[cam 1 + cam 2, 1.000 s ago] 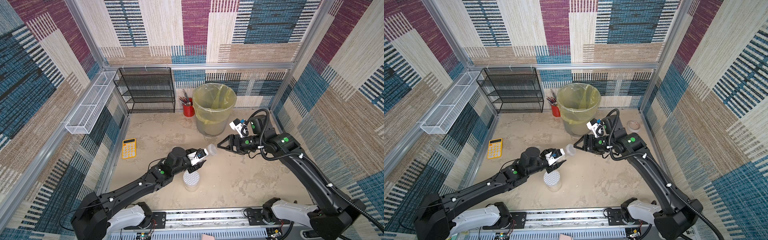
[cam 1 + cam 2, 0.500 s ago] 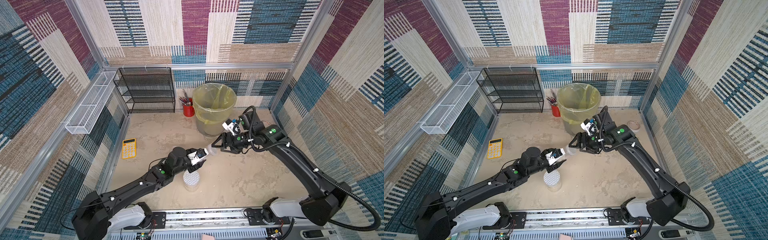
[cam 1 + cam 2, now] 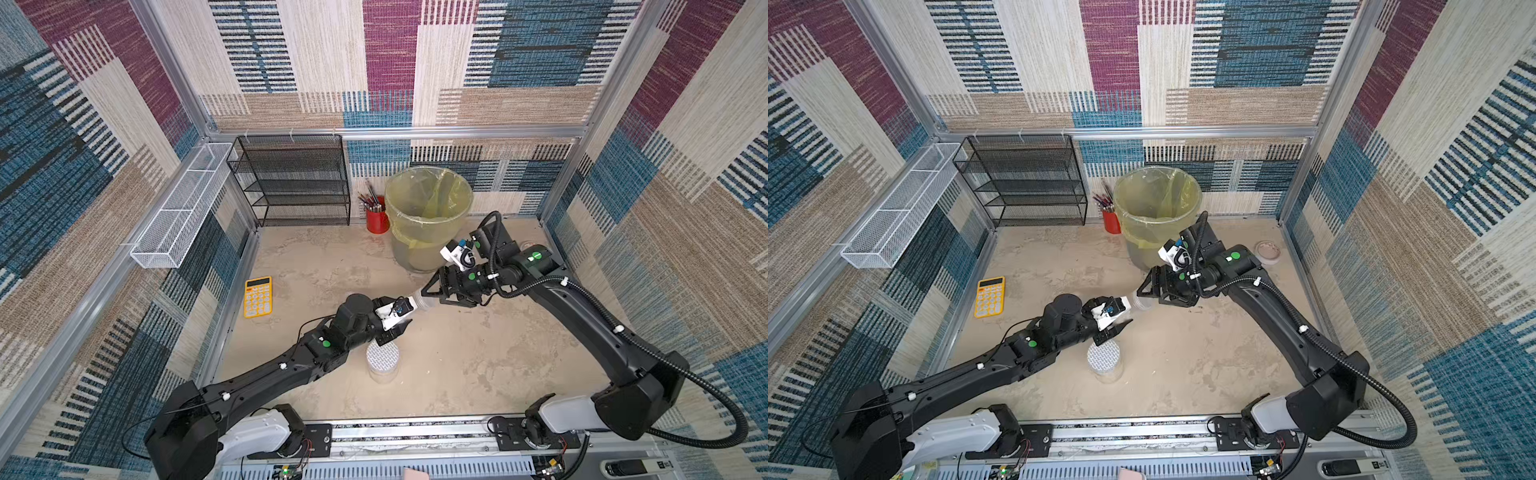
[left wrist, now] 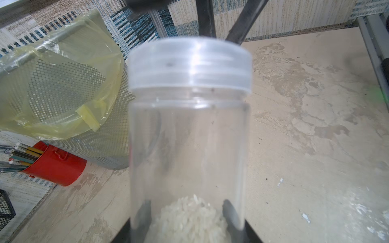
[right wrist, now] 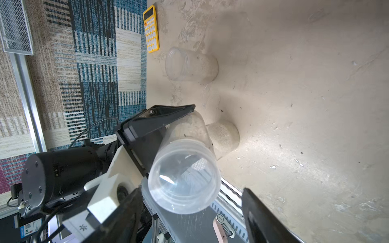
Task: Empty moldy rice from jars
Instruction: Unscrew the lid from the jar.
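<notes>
My left gripper [image 3: 401, 318] is shut on the base of a clear jar [image 4: 189, 136] held tilted above the table, its clear lid [image 4: 189, 67] screwed on. Moldy rice [image 4: 189, 221] lies at the jar's gripped end. My right gripper [image 5: 189, 214] is open, one finger on each side of that lid [image 5: 183, 185], apart from it; both top views show it at the jar's lid end [image 3: 426, 296] [image 3: 1140, 300]. A second jar [image 3: 382, 359] with a white grid lid stands just in front. A third, lidless jar [image 5: 189, 67] stands towards the calculator.
A mesh bin with a yellow bag [image 3: 428, 208] stands at the back, a red pencil cup [image 3: 377, 220] beside it. A yellow calculator [image 3: 257, 297] lies at the left. A black mesh shelf [image 3: 295, 183] is at the back left. A loose round lid [image 3: 1268, 251] lies at the right.
My right arm has moved slightly left and down, bringing its open fingers closer around the held jar's lid. The left arm and its jar have stayed put.
</notes>
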Robot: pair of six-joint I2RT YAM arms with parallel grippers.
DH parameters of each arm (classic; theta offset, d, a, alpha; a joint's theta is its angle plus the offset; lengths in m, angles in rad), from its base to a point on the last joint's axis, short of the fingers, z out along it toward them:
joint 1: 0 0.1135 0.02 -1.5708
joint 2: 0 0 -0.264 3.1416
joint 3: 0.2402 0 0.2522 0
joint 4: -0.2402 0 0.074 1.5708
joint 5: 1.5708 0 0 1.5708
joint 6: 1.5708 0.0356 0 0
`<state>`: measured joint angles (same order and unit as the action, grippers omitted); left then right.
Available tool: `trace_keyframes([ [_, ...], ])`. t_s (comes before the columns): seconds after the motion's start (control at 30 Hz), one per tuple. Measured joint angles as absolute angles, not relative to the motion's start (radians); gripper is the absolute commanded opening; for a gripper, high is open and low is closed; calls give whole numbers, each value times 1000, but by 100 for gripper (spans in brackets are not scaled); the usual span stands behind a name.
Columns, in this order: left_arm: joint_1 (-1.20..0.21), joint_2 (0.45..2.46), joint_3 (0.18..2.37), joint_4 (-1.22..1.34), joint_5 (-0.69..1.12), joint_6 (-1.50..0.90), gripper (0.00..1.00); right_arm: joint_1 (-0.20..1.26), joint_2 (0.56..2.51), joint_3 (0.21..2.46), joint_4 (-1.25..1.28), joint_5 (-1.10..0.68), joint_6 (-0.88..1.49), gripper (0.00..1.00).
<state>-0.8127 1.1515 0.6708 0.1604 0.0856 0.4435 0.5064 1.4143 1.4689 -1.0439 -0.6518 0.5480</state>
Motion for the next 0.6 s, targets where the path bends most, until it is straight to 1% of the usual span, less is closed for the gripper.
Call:
trace_keyframes([
  [0.33, -813, 1153, 675, 160, 86, 443, 0, 509, 1452, 1506, -1061, -651, 516, 76],
  [0.6, -813, 1155, 675, 160, 86, 443, 0, 520, 1468, 1508, -1066, -651, 495, 72],
])
